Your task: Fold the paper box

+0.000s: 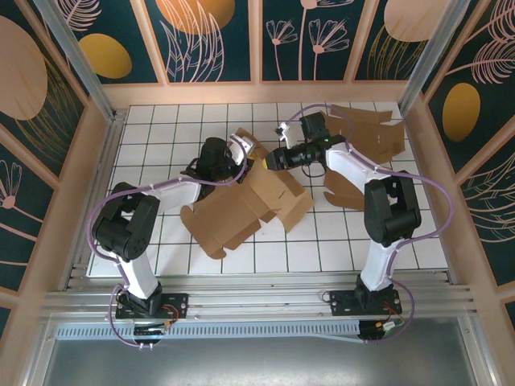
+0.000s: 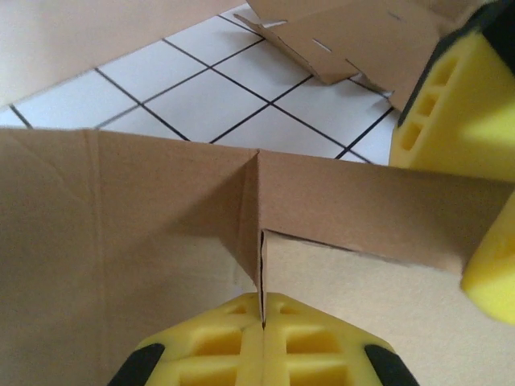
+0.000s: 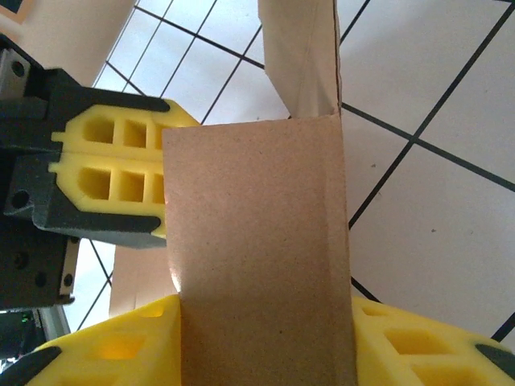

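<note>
The brown paper box (image 1: 241, 211) lies partly folded mid-table, one wall raised at its far end. My left gripper (image 1: 244, 158) is at that end, and in the left wrist view its yellow jaws (image 2: 263, 310) are shut on a thin upright flap edge of the box (image 2: 121, 241). My right gripper (image 1: 271, 159) faces it from the right. Its yellow fingers (image 3: 402, 346) stand apart on either side of a wide flap of the box (image 3: 257, 241), which covers the gap between them. The left fingers (image 3: 113, 157) show just beyond that flap.
Spare flat cardboard blanks lie at the back right (image 1: 366, 129) and right of centre (image 1: 346, 189); one shows beyond the box wall (image 2: 338, 40). Wooden walls (image 1: 96, 137) ring the white gridded table (image 1: 322, 233).
</note>
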Tool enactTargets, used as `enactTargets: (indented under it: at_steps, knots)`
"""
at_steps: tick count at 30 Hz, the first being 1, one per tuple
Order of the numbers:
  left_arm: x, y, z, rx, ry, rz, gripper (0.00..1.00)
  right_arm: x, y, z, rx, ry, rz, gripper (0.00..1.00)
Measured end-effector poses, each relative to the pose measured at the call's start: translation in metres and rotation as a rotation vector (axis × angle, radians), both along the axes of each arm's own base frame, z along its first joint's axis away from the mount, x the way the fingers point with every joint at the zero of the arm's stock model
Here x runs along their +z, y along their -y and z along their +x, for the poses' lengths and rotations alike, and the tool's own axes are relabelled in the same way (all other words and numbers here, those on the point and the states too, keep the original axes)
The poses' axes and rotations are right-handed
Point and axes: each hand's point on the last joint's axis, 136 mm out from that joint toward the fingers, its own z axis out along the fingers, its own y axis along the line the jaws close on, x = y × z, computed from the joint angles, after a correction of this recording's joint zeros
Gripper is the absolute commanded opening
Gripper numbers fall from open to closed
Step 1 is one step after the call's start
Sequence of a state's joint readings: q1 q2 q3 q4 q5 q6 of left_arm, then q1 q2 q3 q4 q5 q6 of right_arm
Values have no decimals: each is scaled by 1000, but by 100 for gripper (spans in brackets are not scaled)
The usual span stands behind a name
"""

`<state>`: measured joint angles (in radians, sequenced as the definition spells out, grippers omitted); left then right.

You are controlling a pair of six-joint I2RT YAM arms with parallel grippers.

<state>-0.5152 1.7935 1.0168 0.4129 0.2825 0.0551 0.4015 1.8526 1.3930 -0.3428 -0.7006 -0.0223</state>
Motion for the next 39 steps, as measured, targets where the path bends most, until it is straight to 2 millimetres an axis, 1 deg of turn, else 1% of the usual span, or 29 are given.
enactTargets:
  at_steps: [3, 5, 8, 10, 12, 15, 18, 20, 21, 22, 23, 24, 26, 28, 31, 34, 36, 39]
  knots:
    - [-5, 2, -2, 38, -44, -74, 5, -3, -2, 0, -8, 9, -20, 47]
    - [-7, 3, -4, 55, -55, -104, 9, -4, -2, -1, -13, 12, -31, 47]
    - [-6, 5, -5, 69, -65, -128, 29, -3, -1, -2, -19, 21, -41, 47]
    - [-4, 7, -6, 69, -56, -132, 35, 1, 0, -1, -26, 37, -45, 47]
    - [0, 3, -6, 92, -35, -120, 41, 5, 0, 0, -30, 52, -48, 46]
    - [19, -11, -7, 135, 31, -87, 46, 8, 3, 2, -36, 79, -62, 46]
    - [55, -31, -4, 165, 129, -72, 50, 6, 6, 3, -40, 95, -85, 46]
    - [78, -52, 1, 186, 190, -67, 51, 5, 8, 4, -41, 103, -100, 46]
    - [88, -66, 5, 199, 221, -59, 52, 4, 9, 5, -41, 107, -108, 46]
    - [93, -78, 10, 205, 243, -38, 53, 5, 9, 5, -42, 109, -112, 46]
    - [92, -86, 15, 202, 250, -10, 54, 5, 9, 5, -41, 109, -115, 46]
    - [88, -93, 21, 187, 249, 34, 55, 5, 9, 5, -40, 110, -115, 46]
    - [74, -92, 34, 127, 230, 113, 57, 7, 9, 5, -37, 114, -116, 46]
    - [54, -83, 47, 48, 197, 174, 60, 8, 9, 5, -31, 122, -118, 46]
    - [15, -71, 63, -61, 115, 207, 66, 10, 9, 5, -26, 123, -120, 46]
    - [-15, -73, 74, -113, 36, 208, 68, 10, 8, 3, -18, 120, -126, 46]
    - [-27, -76, 81, -137, -19, 206, 68, 10, 8, 1, -12, 119, -129, 46]
    - [-32, -79, 84, -151, -88, 188, 66, 9, 7, 0, -5, 118, -133, 46]
